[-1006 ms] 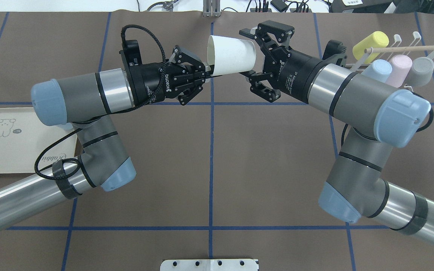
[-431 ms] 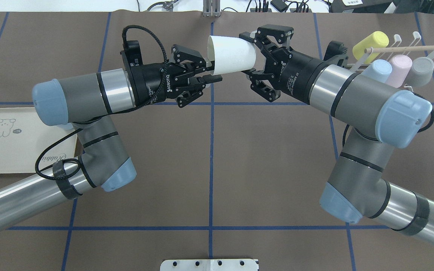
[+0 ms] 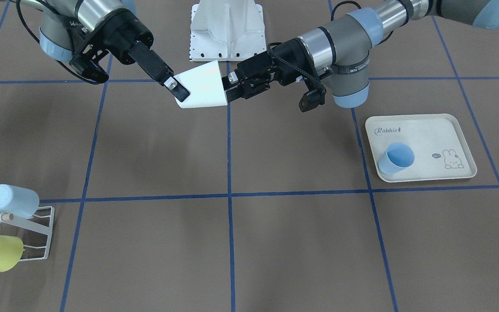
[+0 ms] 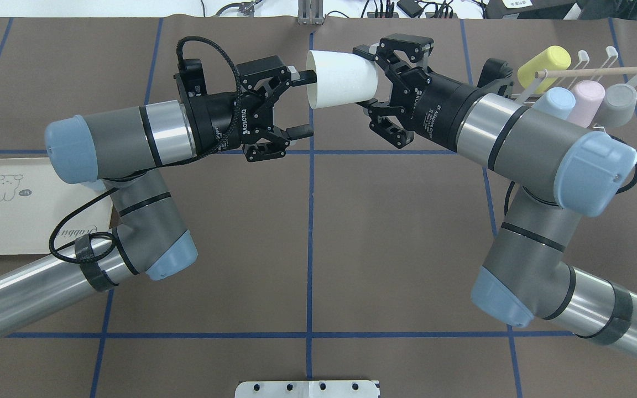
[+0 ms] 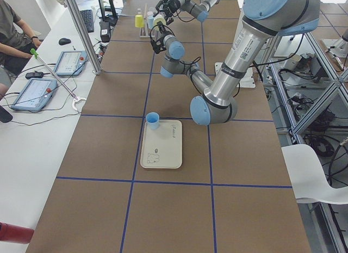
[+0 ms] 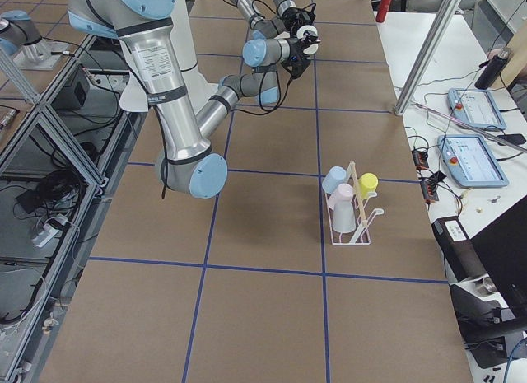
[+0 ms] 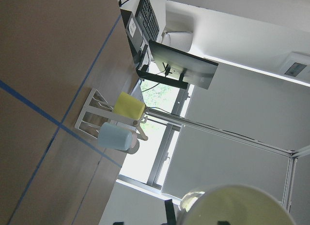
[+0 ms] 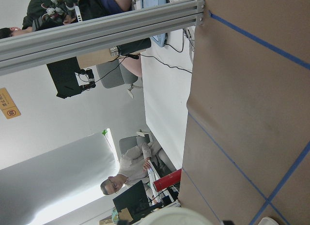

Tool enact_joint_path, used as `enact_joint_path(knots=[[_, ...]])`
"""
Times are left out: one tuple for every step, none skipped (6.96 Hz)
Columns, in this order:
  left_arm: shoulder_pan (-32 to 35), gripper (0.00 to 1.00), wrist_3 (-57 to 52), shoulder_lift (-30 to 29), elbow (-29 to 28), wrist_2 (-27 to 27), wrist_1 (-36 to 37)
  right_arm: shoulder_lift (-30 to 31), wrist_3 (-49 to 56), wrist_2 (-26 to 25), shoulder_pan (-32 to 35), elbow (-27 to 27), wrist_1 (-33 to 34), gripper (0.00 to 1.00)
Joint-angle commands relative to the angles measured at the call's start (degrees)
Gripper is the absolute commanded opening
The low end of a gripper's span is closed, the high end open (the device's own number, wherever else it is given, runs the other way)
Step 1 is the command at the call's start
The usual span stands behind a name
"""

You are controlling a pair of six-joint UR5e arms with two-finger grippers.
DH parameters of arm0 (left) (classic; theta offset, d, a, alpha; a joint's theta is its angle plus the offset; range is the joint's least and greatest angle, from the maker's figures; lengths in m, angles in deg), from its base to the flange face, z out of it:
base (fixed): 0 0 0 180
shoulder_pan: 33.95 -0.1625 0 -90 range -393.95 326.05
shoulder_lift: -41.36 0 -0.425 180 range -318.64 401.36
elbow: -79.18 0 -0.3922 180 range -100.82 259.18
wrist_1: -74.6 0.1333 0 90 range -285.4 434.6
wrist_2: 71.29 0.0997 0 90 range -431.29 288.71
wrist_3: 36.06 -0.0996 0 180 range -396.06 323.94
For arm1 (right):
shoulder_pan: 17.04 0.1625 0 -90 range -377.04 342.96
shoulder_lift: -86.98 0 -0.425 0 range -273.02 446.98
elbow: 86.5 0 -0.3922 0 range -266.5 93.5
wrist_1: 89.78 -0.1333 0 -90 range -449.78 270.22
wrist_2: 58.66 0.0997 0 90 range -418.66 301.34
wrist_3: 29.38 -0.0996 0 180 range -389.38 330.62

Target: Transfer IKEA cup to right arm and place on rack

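Note:
The white IKEA cup [image 4: 338,85] hangs on its side above the table's far middle, with its mouth toward my left arm. My right gripper [image 4: 364,78] is shut on the cup's closed end, and one of its fingers [image 3: 176,89] lies across the cup wall. My left gripper [image 4: 301,103] stands open at the cup's mouth, with one finger close by the rim and the other well apart from it. The white wire rack [image 4: 595,71] with its wooden dowel stands at the far right, behind my right arm. It carries yellow, blue, pink and grey cups.
The cream rabbit-print tray [image 3: 431,130] lies on my left side with a blue cup [image 3: 396,158] upright on it. A white base plate [image 3: 228,30] sits at the table's near edge. People sit at a side bench with tablets [image 5: 41,90].
My left gripper has let go of the cup's rim and spread wide. My right gripper has shut on the cup's closed end, and the cup has shifted slightly up and right.

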Motion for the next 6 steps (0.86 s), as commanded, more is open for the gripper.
enact_joint_path(knots=[[0.55, 0.99, -0.35, 0.61, -0.17, -0.25, 0.07, 4.18, 2.49, 0.00, 3.66, 0.27, 0.24, 0.00], [0.64, 0.99, -0.35, 1.13, -0.18, -0.25, 0.07, 6.74, 10.69, 0.00, 6.55, 1.93, 0.85, 0.00], [0.64, 0.99, -0.35, 1.05, -0.18, -0.16, 0.07, 7.11, 17.29, 0.52, 10.50, 4.38, 1.38, 0.00], [0.64, 0.99, -0.35, 1.14, -0.35, -0.16, 0.07, 7.38, 26.32, 0.44, 12.63, 5.62, 3.56, 0.00], [0.64, 0.99, -0.35, 1.14, -0.35, -0.07, 0.07, 8.08, 41.46, -1.48, 14.39, 6.07, 5.67, 0.00], [0.55, 0.98, -0.35, 1.22, -0.35, -0.07, 0.07, 8.43, 52.75, -2.45, 16.84, 7.38, 8.74, 0.00]])
